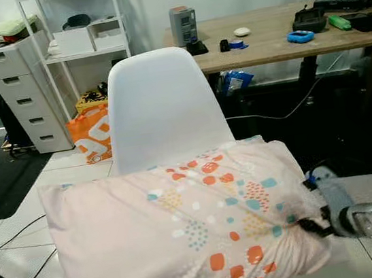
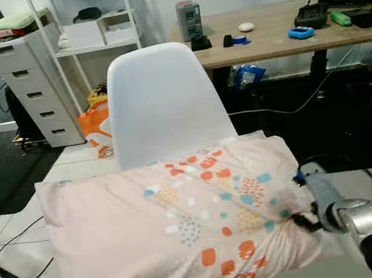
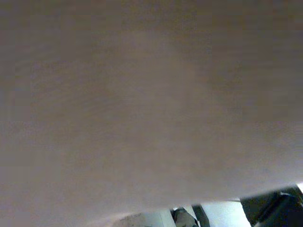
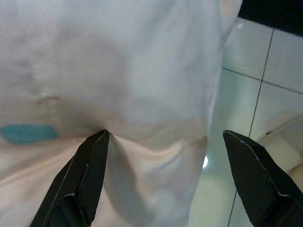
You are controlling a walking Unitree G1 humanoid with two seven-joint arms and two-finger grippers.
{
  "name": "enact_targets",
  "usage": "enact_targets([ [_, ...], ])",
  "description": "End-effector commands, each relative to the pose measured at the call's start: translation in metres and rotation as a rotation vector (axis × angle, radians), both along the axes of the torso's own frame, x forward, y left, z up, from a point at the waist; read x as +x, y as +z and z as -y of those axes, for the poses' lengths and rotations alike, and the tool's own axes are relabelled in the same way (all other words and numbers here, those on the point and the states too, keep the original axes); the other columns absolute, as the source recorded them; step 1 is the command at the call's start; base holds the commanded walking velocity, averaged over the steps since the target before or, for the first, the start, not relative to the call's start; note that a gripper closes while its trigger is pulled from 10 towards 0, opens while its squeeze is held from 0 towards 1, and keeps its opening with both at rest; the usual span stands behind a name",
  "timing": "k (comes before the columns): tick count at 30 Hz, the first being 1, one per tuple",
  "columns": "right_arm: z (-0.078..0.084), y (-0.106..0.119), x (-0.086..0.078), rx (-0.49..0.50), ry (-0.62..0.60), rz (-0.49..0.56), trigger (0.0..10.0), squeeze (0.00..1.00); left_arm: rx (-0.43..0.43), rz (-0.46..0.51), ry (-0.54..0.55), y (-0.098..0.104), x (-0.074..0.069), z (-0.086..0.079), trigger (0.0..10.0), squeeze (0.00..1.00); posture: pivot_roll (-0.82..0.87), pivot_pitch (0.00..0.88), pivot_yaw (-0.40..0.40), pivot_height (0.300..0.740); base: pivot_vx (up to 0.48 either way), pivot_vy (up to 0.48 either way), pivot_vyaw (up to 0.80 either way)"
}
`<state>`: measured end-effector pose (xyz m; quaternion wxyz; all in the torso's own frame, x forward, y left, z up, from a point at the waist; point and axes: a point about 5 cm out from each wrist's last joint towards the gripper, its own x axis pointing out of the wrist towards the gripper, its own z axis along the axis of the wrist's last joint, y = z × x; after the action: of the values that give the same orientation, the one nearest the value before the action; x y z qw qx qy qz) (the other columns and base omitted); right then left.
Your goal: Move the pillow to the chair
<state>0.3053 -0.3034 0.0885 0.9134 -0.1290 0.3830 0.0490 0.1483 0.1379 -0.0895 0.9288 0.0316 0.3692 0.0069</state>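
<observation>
The right hand has its 2 black fingers spread wide, 1 tip dug into a fold of the pillow's cloth and the other out beside its edge over the pale floor tiles; it presses against the fabric rather than clamping it. From the head camera, the right arm meets the pillow's right end, where the cloth bunches. The left wrist camera looks straight onto pillow cloth at close range, and whether the left hand is open or closed cannot be told. The pillow, pale pink with orange and teal dots, is held up crosswise in front of the white chair, covering its seat from sight. Beyond the chair stands a wooden bench carrying small tools, with a white drawer unit and an orange bag to the left.
</observation>
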Motion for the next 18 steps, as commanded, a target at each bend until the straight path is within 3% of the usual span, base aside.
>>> enact_targets([
  [1, -0.005, 0.011, 0.012, -0.011, 0.005, 0.114, 10.0, 0.0, -0.012, -0.18, 0.006, -0.018, -0.041, 0.003, 10.0, 0.0, -0.2, 0.098, 0.038, 0.52, 0.0, 0.0, 0.0],
  [4, -0.013, 0.021, 0.02, 0.041, 0.018, 0.195, 10.0, 0.0, -0.012, -0.18, 0.004, -0.018, -0.041, 0.003, 10.0, 0.0, -0.2, 0.096, 0.037, 0.52, 0.0, 0.0, 0.0],
  [5, -0.022, 0.027, 0.026, 0.143, 0.032, 0.248, 10.0, 0.0, -0.012, -0.181, 0.003, -0.018, -0.041, 0.003, 10.0, 0.0, -0.2, 0.093, 0.037, 0.52, 0.0, 0.0, 0.0],
  [6, -0.022, 0.027, 0.026, 0.143, 0.032, 0.248, 10.0, 0.0, -0.012, -0.181, 0.003, -0.018, -0.041, 0.003, 10.0, 0.0, -0.2, 0.093, 0.037, 0.52, 0.0, 0.0, 0.0],
  [7, -0.035, 0.036, 0.031, 0.281, 0.072, 0.308, 10.0, 0.0, -0.011, -0.181, 0.002, -0.018, -0.041, 0.003, 10.0, 0.0, -0.2, 0.092, 0.037, 0.52, 0.0, 0.0, 0.0],
  [8, -0.035, 0.036, 0.031, 0.281, 0.072, 0.308, 10.0, 0.0, -0.011, -0.181, 0.002, -0.018, -0.041, 0.003, 10.0, 0.0, -0.2, 0.092, 0.037, 0.52, 0.0, 0.0, 0.0],
  [10, -0.056, 0.061, 0.039, 0.548, 0.14, 0.421, 10.0, 0.0, -0.012, -0.182, 0.001, -0.018, -0.041, 0.003, 10.0, 0.0, -0.2, 0.086, 0.037, 0.52, 0.0, 0.0, 0.0],
  [12, -0.07, 0.079, 0.042, 0.696, 0.204, 0.448, 10.0, 0.0, -0.013, -0.183, -0.001, -0.018, -0.041, 0.004, 10.0, 0.0, -0.2, 0.084, 0.036, 0.52, 0.0, 0.0, 0.0],
  [18, -0.073, 0.089, 0.051, 0.688, 0.174, 0.468, 10.0, 0.0, -0.014, -0.183, -0.001, -0.018, -0.041, 0.005, 10.0, 0.0, -0.2, 0.078, 0.03, 0.52, 0.0, 0.0, 0.0],
])
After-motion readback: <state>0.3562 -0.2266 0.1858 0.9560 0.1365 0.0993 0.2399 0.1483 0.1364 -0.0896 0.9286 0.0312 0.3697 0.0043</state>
